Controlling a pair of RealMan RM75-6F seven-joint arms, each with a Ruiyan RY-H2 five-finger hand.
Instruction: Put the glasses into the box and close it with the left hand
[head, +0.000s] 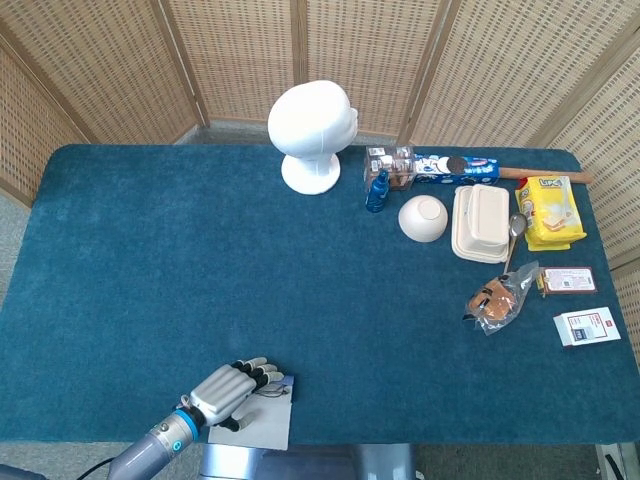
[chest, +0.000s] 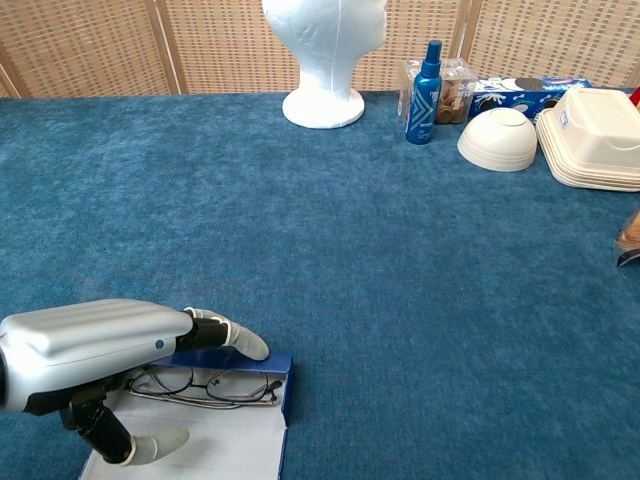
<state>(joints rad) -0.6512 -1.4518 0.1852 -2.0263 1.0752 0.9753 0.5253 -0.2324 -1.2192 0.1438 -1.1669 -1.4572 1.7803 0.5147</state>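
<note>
- The left hand (chest: 95, 345) is hovering low over the near-left edge of the desk (chest: 350, 250), palm down, directly above the open box (chest: 215, 430).
- Its fingers (chest: 232, 335) are reaching forward over the box's blue far wall, and the thumb (chest: 150, 447) is hanging apart below them over the white lid flap; the hand is holding nothing, fingers spread.
- The glasses (chest: 205, 385) are lying folded inside the box, just in front of the blue wall, partly under the hand.
- In the head view the same hand (head: 228, 390) is showing at the desk's front edge, covering part of the box (head: 265, 425); the glasses can just be made out there.
- The box's lid is lying flat toward the robot, not closed.
- The right hand is showing in neither view.
- A white head form (head: 312, 132) is standing at the far middle of the desk.
- A blue bottle (chest: 427, 78), an overturned bowl (chest: 497, 138) and a white container (chest: 595, 135) are sitting at the far right, well apart from the box.
</note>
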